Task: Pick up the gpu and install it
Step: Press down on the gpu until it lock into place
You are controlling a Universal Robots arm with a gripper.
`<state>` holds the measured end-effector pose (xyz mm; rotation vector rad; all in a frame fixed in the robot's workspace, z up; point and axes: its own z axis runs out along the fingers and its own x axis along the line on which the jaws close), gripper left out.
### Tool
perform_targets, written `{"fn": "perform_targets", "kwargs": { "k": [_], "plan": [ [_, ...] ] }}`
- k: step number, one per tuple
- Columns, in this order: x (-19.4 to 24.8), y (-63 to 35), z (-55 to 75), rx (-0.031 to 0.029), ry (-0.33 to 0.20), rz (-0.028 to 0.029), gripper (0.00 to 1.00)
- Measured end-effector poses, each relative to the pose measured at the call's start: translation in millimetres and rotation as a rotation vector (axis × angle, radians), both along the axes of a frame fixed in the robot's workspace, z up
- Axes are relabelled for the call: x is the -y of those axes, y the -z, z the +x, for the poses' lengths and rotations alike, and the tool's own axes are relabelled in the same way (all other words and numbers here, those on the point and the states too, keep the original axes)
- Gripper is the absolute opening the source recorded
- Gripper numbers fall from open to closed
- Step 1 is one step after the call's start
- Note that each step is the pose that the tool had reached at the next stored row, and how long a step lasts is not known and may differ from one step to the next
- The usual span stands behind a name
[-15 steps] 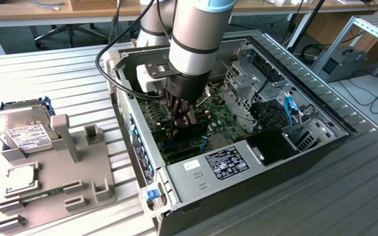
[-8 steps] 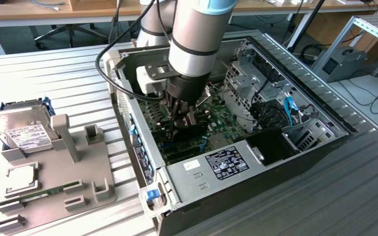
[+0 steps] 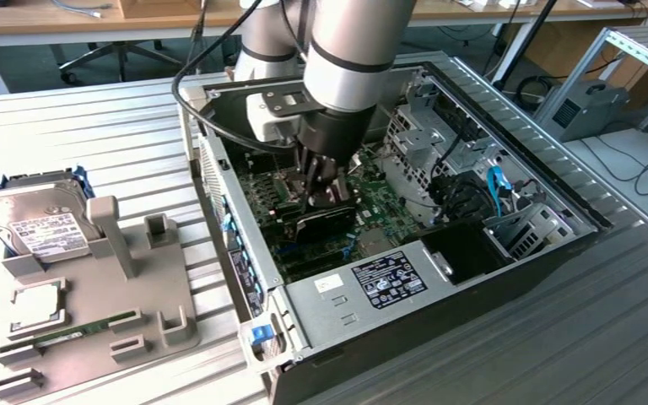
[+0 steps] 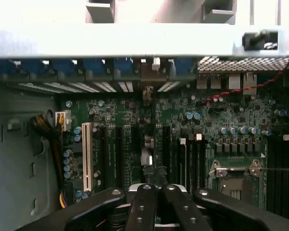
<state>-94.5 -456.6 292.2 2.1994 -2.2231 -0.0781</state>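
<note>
Silver-grey arm (image 3: 353, 51), looping black cable (image 3: 206, 110), black gripper (image 3: 326, 196)

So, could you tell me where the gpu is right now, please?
In the exterior view the gpu stands on edge inside the open PC case, over the motherboard, directly under the shut gripper.

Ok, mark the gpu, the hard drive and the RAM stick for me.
gpu (image 3: 321, 221): exterior view, on its black face under the gripper.
hard drive (image 3: 43, 226): exterior view, on its white label.
RAM stick (image 3: 85, 328): exterior view, on the green strip's middle.
</note>
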Motion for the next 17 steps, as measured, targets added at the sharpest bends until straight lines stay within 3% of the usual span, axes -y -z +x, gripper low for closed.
{"fn": "perform_targets", "kwargs": {
  "k": [4, 10, 17],
  "plan": [
    [0.0, -0.1, 16.8, -0.0085, 0.0, 0.0022, 0.11],
    [0.0, -7.2, 25.0, -0.009, 0.0, 0.0105, 0.11],
    [0.0, -7.2, 25.1, -0.0091, 0.0, 0.0106, 0.11]
  ]
}}
